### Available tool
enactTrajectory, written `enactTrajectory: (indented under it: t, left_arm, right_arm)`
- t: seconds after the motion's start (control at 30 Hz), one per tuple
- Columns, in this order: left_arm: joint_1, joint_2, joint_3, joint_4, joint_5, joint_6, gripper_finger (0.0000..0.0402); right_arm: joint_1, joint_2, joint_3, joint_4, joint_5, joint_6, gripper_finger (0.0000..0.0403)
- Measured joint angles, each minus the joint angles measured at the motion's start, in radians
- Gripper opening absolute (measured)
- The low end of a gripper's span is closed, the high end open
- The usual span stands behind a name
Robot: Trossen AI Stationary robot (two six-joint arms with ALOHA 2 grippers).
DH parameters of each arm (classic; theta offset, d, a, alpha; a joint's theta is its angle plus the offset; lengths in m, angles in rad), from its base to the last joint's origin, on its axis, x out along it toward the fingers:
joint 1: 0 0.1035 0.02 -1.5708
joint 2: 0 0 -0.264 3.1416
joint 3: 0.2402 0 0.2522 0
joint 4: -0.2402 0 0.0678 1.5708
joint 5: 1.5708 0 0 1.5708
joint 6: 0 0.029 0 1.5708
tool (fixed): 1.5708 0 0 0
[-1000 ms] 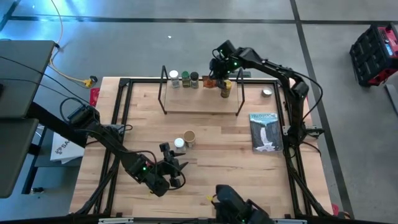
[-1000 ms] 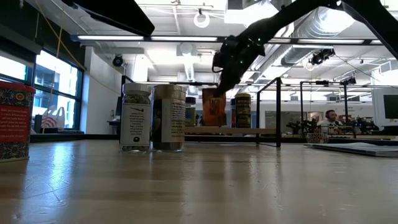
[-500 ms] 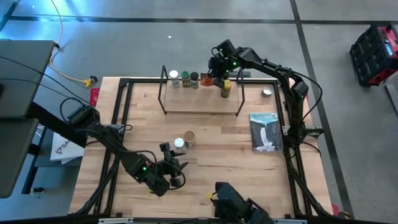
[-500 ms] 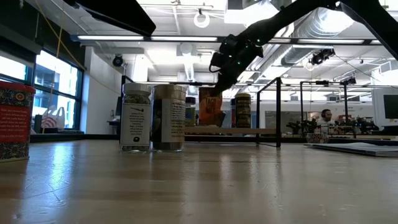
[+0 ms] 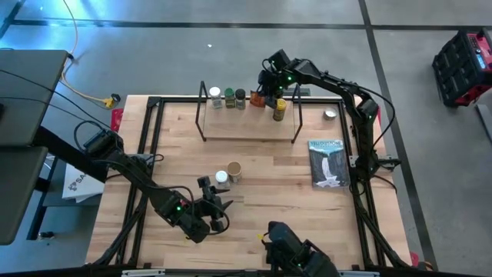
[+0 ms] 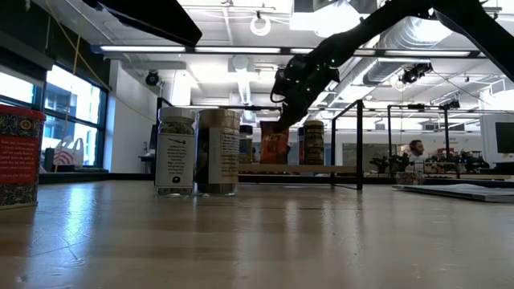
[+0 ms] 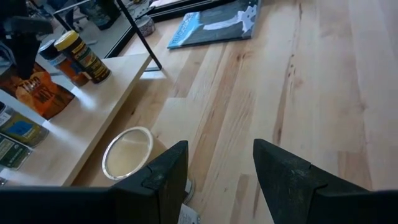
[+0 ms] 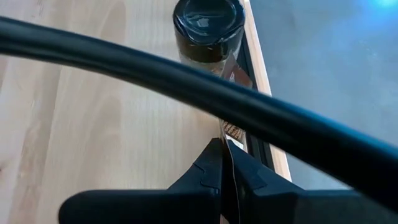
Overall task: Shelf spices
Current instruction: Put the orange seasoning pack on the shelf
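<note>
The right gripper (image 5: 265,86) hangs over the shelf (image 5: 231,127), pinched tight on the top edge of a brown packet (image 6: 275,148) that stands on the board between a dark-lidded jar (image 5: 241,98) and a yellow-lidded jar (image 5: 279,110). From its wrist camera a black wire crosses the view, hiding most of the packet. The left gripper (image 7: 217,168) waits over the middle of the table, fingers parted and empty — a tan jar (image 5: 234,170) and a white-capped one (image 5: 221,178) stand close by, the latter seemingly cut off below its fingers.
</note>
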Motion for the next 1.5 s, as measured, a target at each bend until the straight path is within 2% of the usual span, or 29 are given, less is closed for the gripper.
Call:
enactTrajectory:
  t: [0.8,1.5]
  left_arm:
    - [0.001,0.000,0.000,0.002,0.002,0.000,0.0179]
    - [0.001,0.000,0.000,0.002,0.002,0.000,0.0179]
  right_arm:
    - [0.003,-0.020,0.000,-0.034,-0.005,-0.003,0.0006]
    - [0.027,-0.021,0.000,-0.014,0.005,-0.052,0.0134]
